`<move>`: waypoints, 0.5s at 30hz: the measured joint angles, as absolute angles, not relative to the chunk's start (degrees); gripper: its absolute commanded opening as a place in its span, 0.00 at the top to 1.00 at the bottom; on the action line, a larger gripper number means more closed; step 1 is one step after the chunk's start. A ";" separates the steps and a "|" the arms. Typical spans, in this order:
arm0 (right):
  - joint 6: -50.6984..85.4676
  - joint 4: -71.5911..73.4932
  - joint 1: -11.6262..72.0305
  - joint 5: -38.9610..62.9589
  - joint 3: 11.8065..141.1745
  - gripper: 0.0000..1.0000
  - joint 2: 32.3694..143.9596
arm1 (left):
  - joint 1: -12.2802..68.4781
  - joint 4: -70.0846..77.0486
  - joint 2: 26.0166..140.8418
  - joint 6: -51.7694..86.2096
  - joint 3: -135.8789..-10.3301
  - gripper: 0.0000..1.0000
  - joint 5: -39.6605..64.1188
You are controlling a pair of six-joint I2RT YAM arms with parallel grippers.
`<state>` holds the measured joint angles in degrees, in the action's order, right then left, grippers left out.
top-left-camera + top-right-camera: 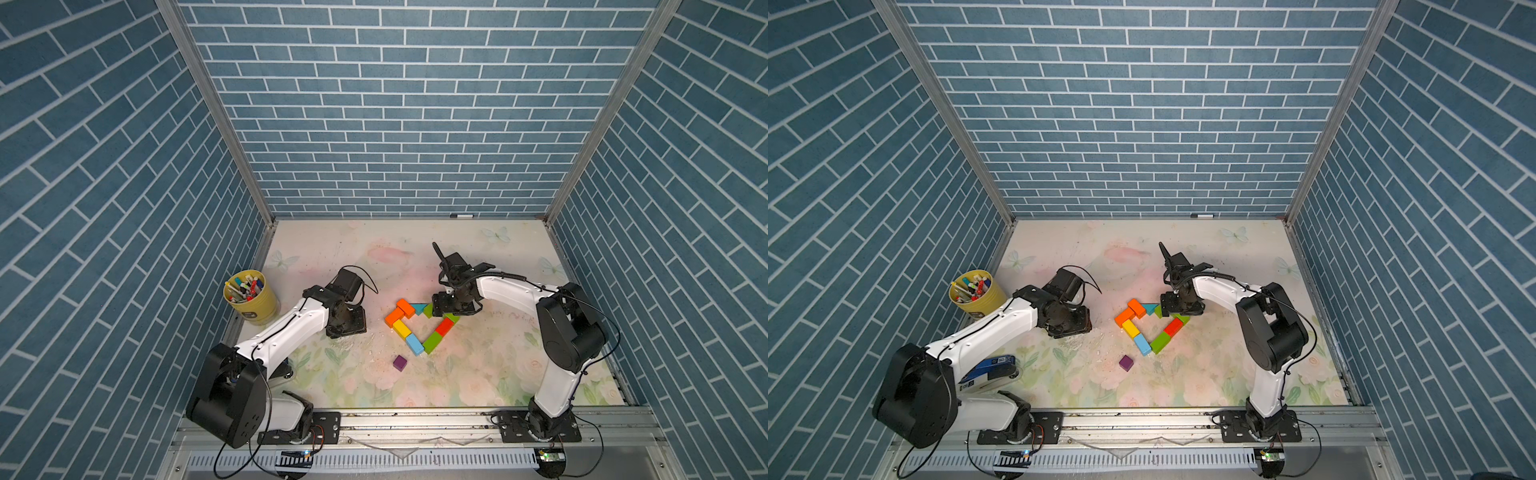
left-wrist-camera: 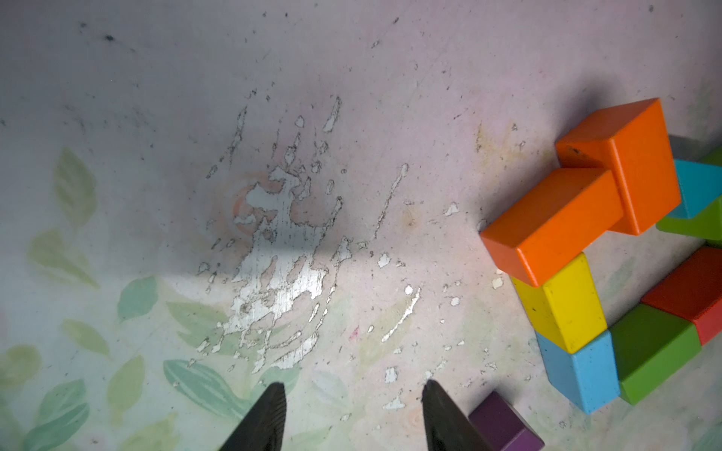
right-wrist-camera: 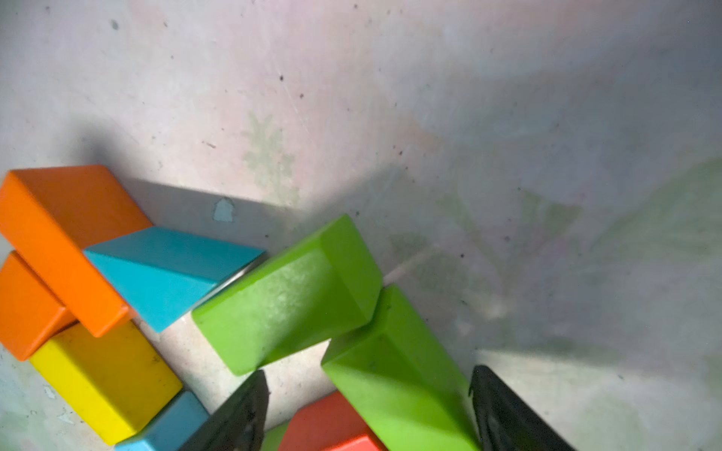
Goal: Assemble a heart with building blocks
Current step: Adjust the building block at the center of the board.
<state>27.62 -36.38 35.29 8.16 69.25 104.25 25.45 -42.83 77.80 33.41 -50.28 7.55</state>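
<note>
The heart [image 1: 414,345] lies mid-table as an open outline of building blocks. It is made of orange bricks [image 2: 554,222], a yellow brick [image 2: 570,308], a light-blue brick [image 2: 582,371], green and red bricks, and a teal triangle [image 3: 168,269] at the top. A purple cube [image 1: 400,362] lies apart, in front of the outline. My right gripper [image 3: 369,378] stands open astride a green brick [image 3: 394,371] lying at the heart's upper right, which touches a second green brick [image 3: 289,296]. My left gripper [image 2: 351,390] is open over bare mat, with the purple cube [image 2: 504,425] just outside one fingertip.
A yellow cup of marker pens [image 1: 250,297] stands at the far left beside the left arm. A blue-and-white gadget [image 1: 988,370] lies under that arm. A pen [image 1: 461,216] rests against the back wall. The mat is scuffed below the left gripper.
</note>
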 measured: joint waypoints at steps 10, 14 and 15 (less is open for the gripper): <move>27.66 -36.42 35.29 7.99 69.25 0.17 104.16 | 25.45 -42.81 77.80 33.39 -50.28 0.42 7.55; 27.66 -37.32 35.40 6.07 69.28 0.17 102.45 | 25.45 -42.76 77.80 33.36 -50.00 0.41 7.64; 27.66 -37.89 35.64 5.30 69.34 0.16 101.56 | 25.45 -42.76 77.80 33.36 -49.84 0.41 7.70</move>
